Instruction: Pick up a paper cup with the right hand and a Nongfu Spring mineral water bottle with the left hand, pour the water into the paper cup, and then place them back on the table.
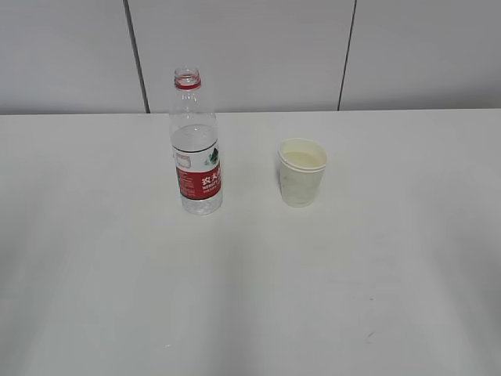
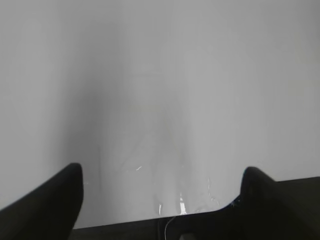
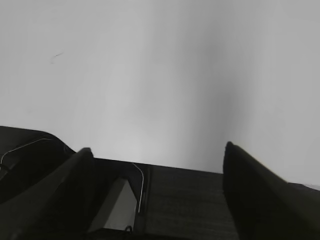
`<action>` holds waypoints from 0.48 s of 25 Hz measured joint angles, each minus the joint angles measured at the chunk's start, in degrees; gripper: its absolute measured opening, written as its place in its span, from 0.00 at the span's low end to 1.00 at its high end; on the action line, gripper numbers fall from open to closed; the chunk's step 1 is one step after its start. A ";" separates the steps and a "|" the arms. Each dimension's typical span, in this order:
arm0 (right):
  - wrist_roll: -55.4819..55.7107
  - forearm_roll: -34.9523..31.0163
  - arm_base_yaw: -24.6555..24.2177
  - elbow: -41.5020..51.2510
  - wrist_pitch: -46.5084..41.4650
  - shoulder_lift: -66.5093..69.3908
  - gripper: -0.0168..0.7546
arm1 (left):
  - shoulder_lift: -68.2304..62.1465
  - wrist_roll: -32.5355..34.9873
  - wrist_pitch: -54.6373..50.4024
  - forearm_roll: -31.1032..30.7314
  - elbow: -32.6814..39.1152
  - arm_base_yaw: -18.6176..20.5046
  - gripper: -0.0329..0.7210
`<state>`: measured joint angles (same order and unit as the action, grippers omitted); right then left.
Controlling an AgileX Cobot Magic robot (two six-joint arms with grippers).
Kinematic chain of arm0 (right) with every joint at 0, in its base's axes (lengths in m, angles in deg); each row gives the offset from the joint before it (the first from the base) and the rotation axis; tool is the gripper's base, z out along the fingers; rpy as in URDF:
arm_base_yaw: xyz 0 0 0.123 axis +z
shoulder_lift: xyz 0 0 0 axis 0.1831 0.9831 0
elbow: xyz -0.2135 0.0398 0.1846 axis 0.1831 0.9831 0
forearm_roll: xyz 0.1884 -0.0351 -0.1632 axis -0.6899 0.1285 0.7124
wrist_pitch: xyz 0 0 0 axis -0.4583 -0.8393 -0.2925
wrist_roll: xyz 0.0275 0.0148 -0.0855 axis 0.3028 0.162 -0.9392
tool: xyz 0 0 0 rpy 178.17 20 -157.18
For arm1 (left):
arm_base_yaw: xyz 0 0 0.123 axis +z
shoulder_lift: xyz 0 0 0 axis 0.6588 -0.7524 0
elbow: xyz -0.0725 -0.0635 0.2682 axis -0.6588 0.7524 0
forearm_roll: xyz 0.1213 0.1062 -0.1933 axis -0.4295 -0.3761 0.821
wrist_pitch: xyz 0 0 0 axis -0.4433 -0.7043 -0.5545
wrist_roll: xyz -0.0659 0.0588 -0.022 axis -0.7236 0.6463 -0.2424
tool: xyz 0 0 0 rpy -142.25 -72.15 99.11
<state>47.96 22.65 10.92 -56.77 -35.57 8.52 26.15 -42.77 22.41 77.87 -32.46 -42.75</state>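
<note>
bottle first, on the left: the nongfu spring mineral water bottle is standing upright on the table, uncapped, its red neck ring showing and its red-and-white label facing the room. the water is sitting at about the top edge of the label. just to its right, apart from it and not touching, the paper cup is standing upright too, its cream inside facing up and reaching under half the bottle's height.

neither arm is showing in the exterior view. in the left wrist view the left hand is hovering over bare white tabletop, its two black fingers spread wide with nothing between them; the bottle is not appearing there. in the right wrist view the right hand is doing likewise, fingers splayed far apart and gripping nothing, with only table and a dark edge below; the cup is out of its sight.
</note>
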 joint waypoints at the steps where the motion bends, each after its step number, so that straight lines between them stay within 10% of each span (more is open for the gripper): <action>1: 0.00 0.00 0.00 1.50 0.00 -2.09 0.78 | 1.72 0.00 0.37 0.26 1.09 0.00 0.82; 12: 0.00 -0.03 0.00 10.69 0.83 -25.23 0.78 | 20.97 0.00 2.42 1.37 3.00 0.00 0.78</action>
<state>47.96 22.62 10.92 -46.08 -34.74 -16.71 47.12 -42.77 24.83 79.24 -29.46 -42.75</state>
